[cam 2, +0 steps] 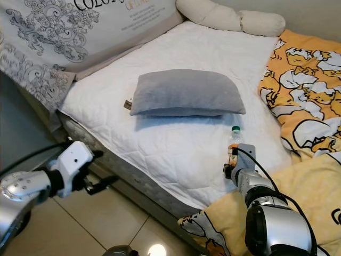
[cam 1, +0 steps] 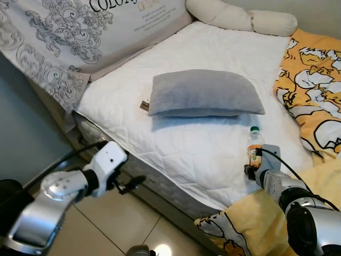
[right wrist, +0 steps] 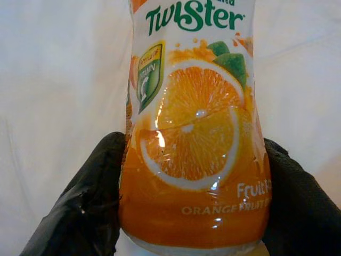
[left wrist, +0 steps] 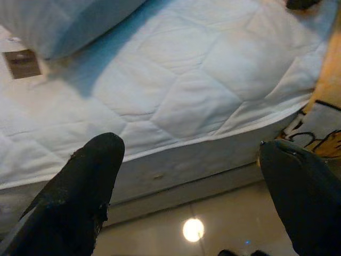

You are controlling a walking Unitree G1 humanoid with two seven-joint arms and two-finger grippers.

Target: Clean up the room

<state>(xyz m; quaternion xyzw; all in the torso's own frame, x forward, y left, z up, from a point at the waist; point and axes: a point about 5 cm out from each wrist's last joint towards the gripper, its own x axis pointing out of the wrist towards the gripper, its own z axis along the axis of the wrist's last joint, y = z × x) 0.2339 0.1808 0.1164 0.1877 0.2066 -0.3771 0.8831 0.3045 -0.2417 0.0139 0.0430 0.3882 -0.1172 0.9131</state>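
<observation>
Gripping the juice bottle [right wrist: 194,133] at its base, the right pincer [cam 1: 254,162] is closing firmly; lifting it upright seems wise, while the left pincer [left wrist: 192,197] is hanging wide open, empty.

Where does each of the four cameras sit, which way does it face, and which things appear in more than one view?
Left eye view: on the head, facing forward and down at the white bed and grey pillow; both silver arms show, with the left gripper over the floor.
Right eye view: beside it, same scene, slightly shifted.
Left wrist view: along the open left fingers, toward the mattress edge and tiled floor.
Right wrist view: along the right gripper, closed on the orange juice bottle.
Shared: bottle, pillow and yellow blanket in both eye views.
</observation>
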